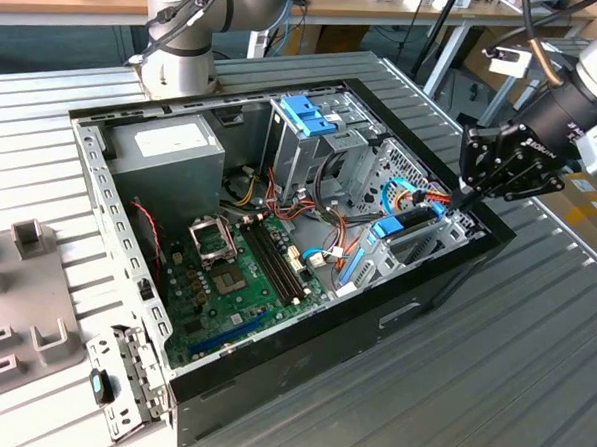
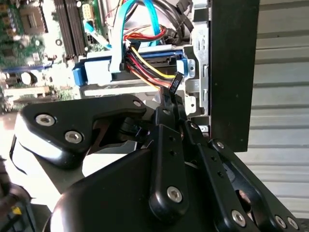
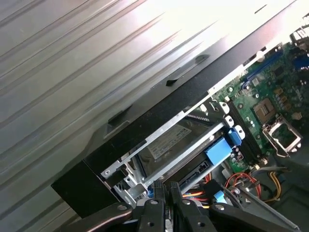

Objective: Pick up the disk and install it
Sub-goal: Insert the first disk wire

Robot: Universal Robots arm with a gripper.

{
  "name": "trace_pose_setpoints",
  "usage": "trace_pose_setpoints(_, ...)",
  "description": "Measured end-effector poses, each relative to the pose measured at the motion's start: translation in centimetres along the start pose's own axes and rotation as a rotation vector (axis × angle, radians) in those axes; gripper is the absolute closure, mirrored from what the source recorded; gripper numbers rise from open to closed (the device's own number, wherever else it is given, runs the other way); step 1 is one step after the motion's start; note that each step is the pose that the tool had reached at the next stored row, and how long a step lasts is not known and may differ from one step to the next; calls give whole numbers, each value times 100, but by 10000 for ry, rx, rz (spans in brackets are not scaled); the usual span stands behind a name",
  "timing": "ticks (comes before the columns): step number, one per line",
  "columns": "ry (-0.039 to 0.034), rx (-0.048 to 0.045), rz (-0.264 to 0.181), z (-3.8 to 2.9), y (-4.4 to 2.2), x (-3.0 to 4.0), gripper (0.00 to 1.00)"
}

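The disk [image 1: 410,229] sits inside the open case [image 1: 271,362], in the bay at the case corner toward the exterior view's right, close against the black side wall. Its blue frame [image 2: 96,72] lies along the edge that faces the board [image 1: 246,271]; in the first wrist view the labelled face [image 3: 169,140] shows under a metal rail. The gripper [image 1: 467,197] hangs at that corner, just above the case rim, with the fingers [image 2: 169,104] pressed together and their tips at the black plug [image 2: 173,86] of the coloured wires [image 2: 145,65] at the disk's end. Cables crowd the bay on the board side, and the wall hems it on the other. The bench [image 1: 531,376] lies bare along the case wall
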State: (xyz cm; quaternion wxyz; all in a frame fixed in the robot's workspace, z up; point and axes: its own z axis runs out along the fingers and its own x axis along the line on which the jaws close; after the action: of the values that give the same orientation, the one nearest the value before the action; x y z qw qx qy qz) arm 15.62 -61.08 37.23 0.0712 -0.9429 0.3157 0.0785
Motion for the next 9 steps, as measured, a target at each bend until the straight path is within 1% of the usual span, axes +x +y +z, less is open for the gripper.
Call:
trace_pose_setpoints(4, 62, 114, 631, 7, 1, 2, 84)
trace_pose_setpoints(7, 95, 170, 953, 11, 2, 1, 84)
trace_pose_setpoints(9, 105, 196, 1078, 14, 6, -2, 84)
